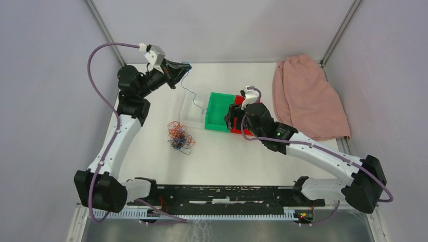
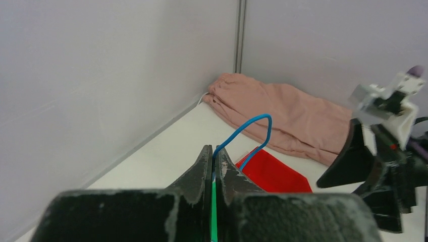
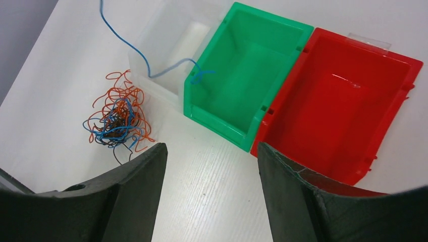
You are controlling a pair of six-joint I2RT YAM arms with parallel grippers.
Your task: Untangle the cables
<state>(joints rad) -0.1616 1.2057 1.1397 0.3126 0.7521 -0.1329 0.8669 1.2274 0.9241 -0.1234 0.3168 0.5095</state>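
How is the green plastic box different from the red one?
The green plastic box sits in the middle, against the clear plastic box; the red plastic box ends the row. The thin blue cable ends over the green box's corner; none reaches the red box. Both are open-topped, same shape.

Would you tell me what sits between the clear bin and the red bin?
The green bin sits between the clear bin and the red bin, a blue cable draped over its corner; the right wrist view shows this.
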